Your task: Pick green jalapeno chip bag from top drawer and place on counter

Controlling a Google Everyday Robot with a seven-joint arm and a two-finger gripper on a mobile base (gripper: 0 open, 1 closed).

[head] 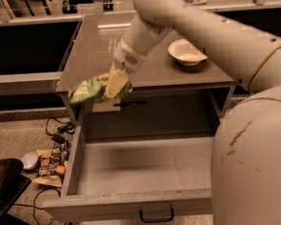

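My gripper [114,86] is shut on the green jalapeno chip bag [89,89], a crinkly light-green foil bag. It holds the bag in the air at the front left edge of the counter [99,55], about level with the countertop. The top drawer [144,169] is pulled out below, with a flat grey bottom and a dark handle [156,214] at its front. My arm reaches in from the upper right and hides part of the counter.
A white bowl [186,51] sits on the counter's right side. On the floor to the left lie dark snack packets [49,164], cables and a black object [4,182]. Long grey ledges run behind at the left and back.
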